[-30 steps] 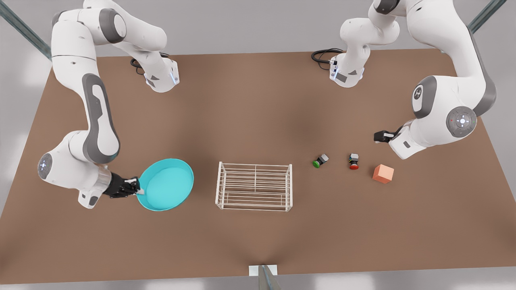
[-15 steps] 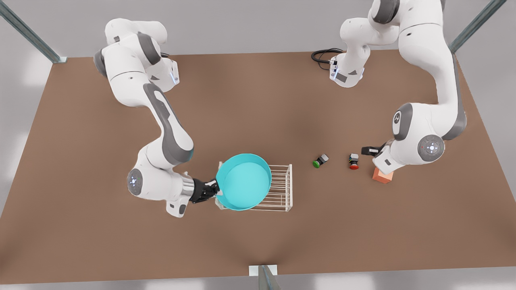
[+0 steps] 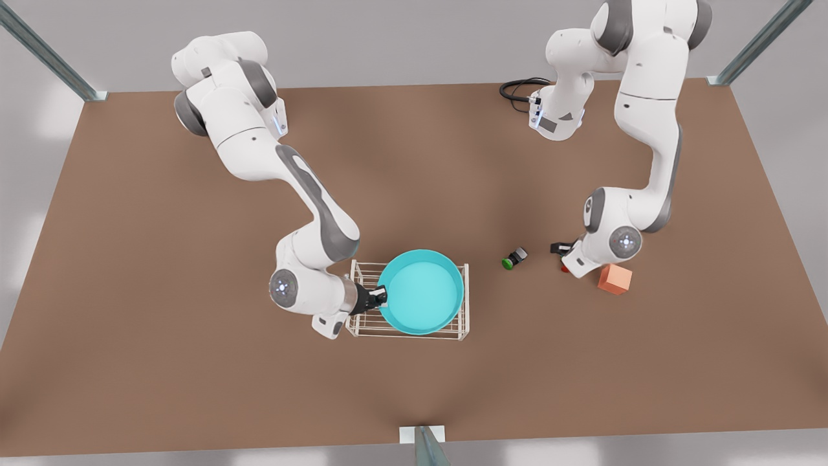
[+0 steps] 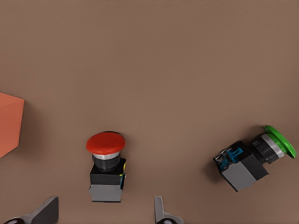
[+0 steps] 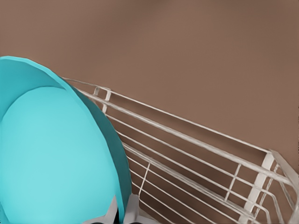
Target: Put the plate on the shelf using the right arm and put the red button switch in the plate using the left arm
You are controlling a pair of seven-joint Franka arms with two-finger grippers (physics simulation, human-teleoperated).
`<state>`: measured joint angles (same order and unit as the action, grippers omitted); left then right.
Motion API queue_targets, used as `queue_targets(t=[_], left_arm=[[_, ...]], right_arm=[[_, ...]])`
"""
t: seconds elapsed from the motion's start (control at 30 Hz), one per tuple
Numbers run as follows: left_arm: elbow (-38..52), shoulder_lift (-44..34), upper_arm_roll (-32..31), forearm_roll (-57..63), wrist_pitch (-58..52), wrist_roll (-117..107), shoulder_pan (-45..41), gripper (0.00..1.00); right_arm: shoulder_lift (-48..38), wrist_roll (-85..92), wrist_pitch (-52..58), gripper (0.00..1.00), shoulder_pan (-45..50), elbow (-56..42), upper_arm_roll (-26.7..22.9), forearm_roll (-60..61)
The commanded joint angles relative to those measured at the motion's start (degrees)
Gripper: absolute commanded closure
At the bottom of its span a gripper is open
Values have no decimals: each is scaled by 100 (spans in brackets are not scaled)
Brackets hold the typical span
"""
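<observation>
The right gripper [image 3: 380, 298] pinches the near-left rim of the plate [image 3: 422, 292], holding it over the right half of the shelf [image 3: 362, 272], seemingly so it can be set down level on the bars. The left gripper [image 4: 105, 211] hangs just above the red button switch [image 4: 107, 164], right of the green switch [image 3: 514, 257] and beside the orange cube [image 3: 614, 279], its fingers [image 4: 44, 210] spread wide and empty, straddling the body for a pickup.
</observation>
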<state>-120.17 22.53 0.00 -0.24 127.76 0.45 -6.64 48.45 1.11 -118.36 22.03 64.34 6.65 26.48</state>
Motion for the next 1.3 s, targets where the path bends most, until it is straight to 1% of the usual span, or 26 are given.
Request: queue_targets(t=[0.0, 0.03, 0.07, 0.23, 0.3, 0.37, 0.4, 0.47, 0.5, 0.53, 0.57, 0.6, 0.63, 0.67, 0.77, 0.83, 0.87, 1.07, 1.17, 1.27], left_arm=[[-86, 5, 0, 7, 1075, -106, 4, 0], [-95, 14, 0, 7, 1119, -106, 4, 0], [-200, 49, 0, 7, 1339, -106, 4, 0], [-305, 137, 9, -2, 1365, -106, 22, 0], [-385, 252, 9, -2, 1365, -106, 57, 0], [-385, 313, 9, -2, 1365, -106, 57, 0], [-385, 313, 9, -2, 1365, -106, 57, 0], [-376, 331, 9, -20, 1365, -106, 57, 0], [-358, 331, 9, -37, 1400, -106, 48, 6], [-358, 339, 9, -37, 1488, -106, 48, 19], [-358, 339, 9, -37, 1488, -106, 48, 26], [-367, 357, 9, -37, 1488, -106, 48, 27], [-367, 375, 9, -37, 1488, -106, 57, 26], [-376, 375, 9, -37, 1479, -106, 57, 26], [-385, 375, 9, -37, 1462, -106, 57, 27], [-376, 375, 9, -37, 1462, -106, 57, 38], [-376, 375, 9, -37, 1462, -106, 57, 41], [-367, 383, 17, -29, 1462, -106, 57, 42], [-367, 375, 26, -29, 1462, -106, 48, 50], [-358, 366, 35, -29, 1436, -106, 48, 50]], right_arm=[[-11, -964, -82, 79, 20, 35, -6, -125], [-2, -955, -91, 59, 29, 35, -6, -125], [-2, -929, -91, 0, 38, 44, 3, -231], [-126, -920, 14, 0, -6, -9, 20, -187], [-467, -938, 365, 0, -50, 70, -24, -309], [-951, -973, 1340, 0, -383, 123, -33, -863], [-1189, -946, 2087, 0, -691, 123, -24, -1381], [-1470, -710, 3380, 0, -1517, 114, -24, -1997], [-1514, -314, 3670, 0, -1860, 114, -33, -2515], [-1505, 28, 3758, 0, -2141, 123, -33, -2815], [-1628, 240, 4031, 0, -2195, 114, -269, -2964], [-1926, 372, 4075, 0, -2203, 289, -446, -3175], [-2532, 319, 4066, 0, -2203, 754, -446, -3456], [-3033, 310, 4049, 0, -2238, 1124, -446, -3448], [-3684, 293, 3978, 0, -2326, 1669, -437, -3351], [-3729, 293, 3978, 0, -2326, 1722, -437, -3342], [-3720, 310, 3978, 0, -2326, 1723, -437, -3342], [-3694, 381, 3978, 0, -2326, 1696, -446, -3333], [-3711, 372, 3978, 0, -2326, 1679, -446, -3307], [-3773, 389, 3978, 0, -2326, 1731, -446, -3325]])
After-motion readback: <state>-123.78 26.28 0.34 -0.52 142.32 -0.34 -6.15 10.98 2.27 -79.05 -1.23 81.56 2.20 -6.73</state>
